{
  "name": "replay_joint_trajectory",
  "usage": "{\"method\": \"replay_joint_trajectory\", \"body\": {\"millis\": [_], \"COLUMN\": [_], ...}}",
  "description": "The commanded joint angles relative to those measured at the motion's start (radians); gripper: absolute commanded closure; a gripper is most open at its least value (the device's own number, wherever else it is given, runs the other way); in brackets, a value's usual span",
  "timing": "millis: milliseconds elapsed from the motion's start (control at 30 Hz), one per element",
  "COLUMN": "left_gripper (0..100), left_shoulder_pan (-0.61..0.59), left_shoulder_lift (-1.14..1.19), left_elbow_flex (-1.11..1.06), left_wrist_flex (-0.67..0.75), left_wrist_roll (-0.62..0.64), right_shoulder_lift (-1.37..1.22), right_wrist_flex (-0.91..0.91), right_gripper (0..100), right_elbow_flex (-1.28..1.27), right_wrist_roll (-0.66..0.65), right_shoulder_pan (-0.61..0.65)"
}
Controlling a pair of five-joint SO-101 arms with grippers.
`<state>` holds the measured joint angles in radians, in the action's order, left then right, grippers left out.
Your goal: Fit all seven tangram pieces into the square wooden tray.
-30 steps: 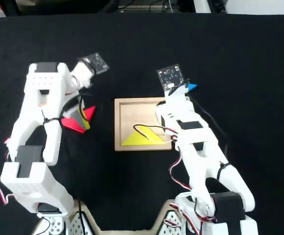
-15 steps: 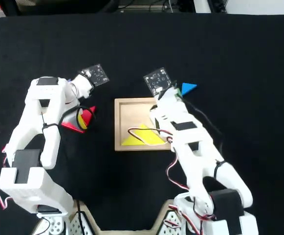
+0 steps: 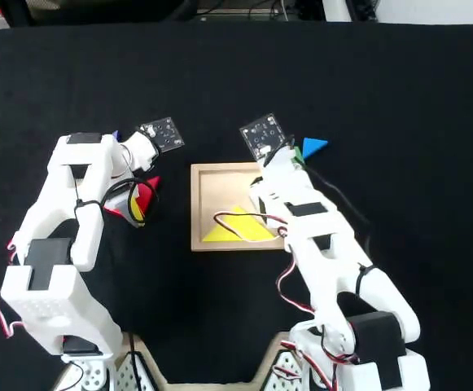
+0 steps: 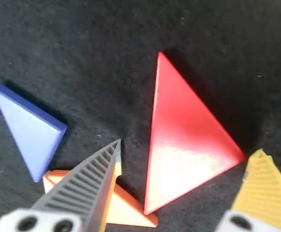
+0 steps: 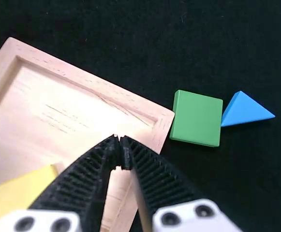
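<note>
- Currently the square wooden tray [image 5: 82,82] lies under the right gripper [image 5: 119,145], whose jaws are pressed together and empty; the yellow triangle [image 5: 14,203] inside is cut off.
- The left gripper [image 4: 188,150] has its jaws spread astride the red triangle [image 4: 184,140], seemingly to pinch it.
- Beyond the right jaw tips, the green square [image 5: 197,118] and blue triangle [image 5: 244,112] lie outside the tray.
- Behind one left jaw the orange piece [image 4: 125,212] is partly hidden; shape unclear.

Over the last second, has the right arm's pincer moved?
Yes. The right pincer shifted inward over the square wooden tray, away from the blue triangular piece.
</note>
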<state>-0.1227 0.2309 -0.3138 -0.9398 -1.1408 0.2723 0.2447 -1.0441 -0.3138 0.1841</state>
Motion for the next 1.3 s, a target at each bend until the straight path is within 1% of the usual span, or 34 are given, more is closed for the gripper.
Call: {"method": "replay_joint_trajectory", "body": {"millis": [0,167,267,333,400,533,867,1067,1267], "left_gripper": [61,61,61,61,62,62,62,70,70], "left_shoulder_pan": [0.022,0.030,0.030,0.031,0.031,0.033,0.035,0.035,0.035], "left_shoulder_lift": [-0.008,-0.006,0.012,0.046,0.072,0.103,0.121,0.121,0.121], "left_elbow_flex": [-0.012,-0.041,-0.039,-0.035,-0.013,0.048,0.061,0.061,0.059], "left_wrist_flex": [0.021,0.021,0.023,0.051,0.052,0.018,0.017,0.014,0.012], "left_wrist_roll": [-0.009,-0.057,-0.058,-0.058,-0.055,-0.008,0.020,0.014,0.014], "right_shoulder_lift": [-0.001,-0.001,-0.001,-0.001,-0.002,-0.002,-0.002,-0.002,-0.002], "right_wrist_flex": [-0.020,-0.021,-0.021,-0.021,-0.021,-0.021,-0.021,-0.021,-0.021], "right_gripper": [98.4,98.4,98.4,98.4,98.4,98.4,98.4,98.4,98.4], "right_elbow_flex": [0.033,0.033,0.033,0.033,0.031,0.031,0.031,0.031,0.031], "right_wrist_roll": [-0.008,-0.008,-0.008,-0.008,-0.008,-0.008,-0.008,-0.008,-0.008], "right_shoulder_pan": [0.014,0.014,0.014,0.014,0.014,0.014,0.014,0.014,0.015]}}
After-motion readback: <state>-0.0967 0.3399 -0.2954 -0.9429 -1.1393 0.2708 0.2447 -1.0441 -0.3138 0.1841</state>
